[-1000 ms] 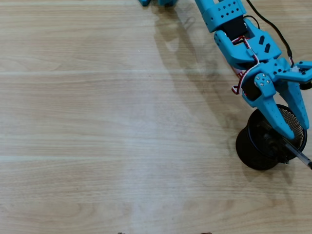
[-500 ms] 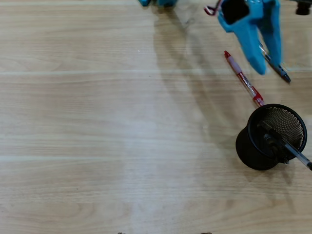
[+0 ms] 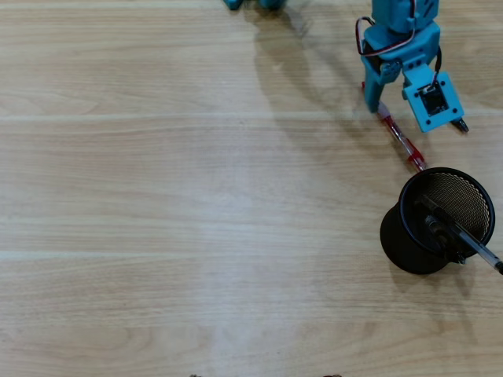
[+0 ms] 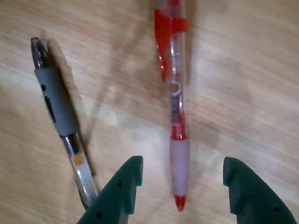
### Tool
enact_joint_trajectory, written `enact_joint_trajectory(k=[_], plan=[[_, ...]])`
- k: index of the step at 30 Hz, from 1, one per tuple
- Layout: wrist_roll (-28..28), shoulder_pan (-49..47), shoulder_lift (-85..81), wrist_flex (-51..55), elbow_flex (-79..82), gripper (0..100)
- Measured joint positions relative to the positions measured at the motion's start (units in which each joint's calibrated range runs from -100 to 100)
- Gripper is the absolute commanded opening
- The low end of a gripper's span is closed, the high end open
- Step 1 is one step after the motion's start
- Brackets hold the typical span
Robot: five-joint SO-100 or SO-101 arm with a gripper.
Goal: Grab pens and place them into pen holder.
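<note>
A red pen (image 3: 402,144) lies diagonally on the table just above the pen holder (image 3: 397,239), a black mesh cup. A black pen (image 3: 471,247) leans inside the cup with its end poking out at the lower right. My gripper (image 3: 395,114) stands open over the red pen's upper end. In the wrist view the red pen (image 4: 176,116) runs between the two fingertips of my gripper (image 4: 182,170), its grip end level with them and untouched. A second pen with a grey grip and clear barrel (image 4: 60,109) lies to the left, outside the jaws. In the overhead view only that pen's dark tip (image 3: 460,124) shows.
The light wooden table (image 3: 157,196) stretches wide to the left of the arm. The blue arm (image 3: 397,16) comes in from the top edge, with its base parts at the top centre.
My gripper left the pen holder, where a black pen now rests, swung up the overhead view and came down astride the red pen's grip end, covering most of the grey-grip pen.
</note>
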Motion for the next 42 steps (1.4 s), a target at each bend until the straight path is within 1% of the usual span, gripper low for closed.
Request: enact_joint_trajectory(k=[2, 10, 12, 14, 16, 18, 23, 29, 30, 33, 35, 37, 39, 42], plan=[[-0.05, -0.42, 3.22, -1.89, 0.0, 20], [-0.05, -1.35, 6.01, -2.41, 2.92, 19], [-0.05, -1.35, 5.92, -2.58, 4.16, 13], [-0.16, -1.44, 5.67, -2.58, 6.2, 2], [-0.42, -1.01, 5.42, -2.67, 7.26, 3], [-0.42, -0.08, 5.16, -2.93, 8.41, 1], [-0.52, 1.27, 4.15, -3.19, 9.38, 2], [-0.52, 1.77, -2.2, -1.98, 9.92, 2], [-0.52, 1.77, -5.67, 1.12, 9.83, 2], [-0.52, 2.87, -9.06, 7.49, 7.79, 2], [-0.52, 4.22, -11.93, 17.83, 3.36, 2], [-0.52, 5.4, -13.37, 30.92, -1.15, 2], [-0.47, 6.67, -14.3, 38.85, -5.4, 2], [0.94, 7.18, -14.56, 39.45, -10.71, 2]])
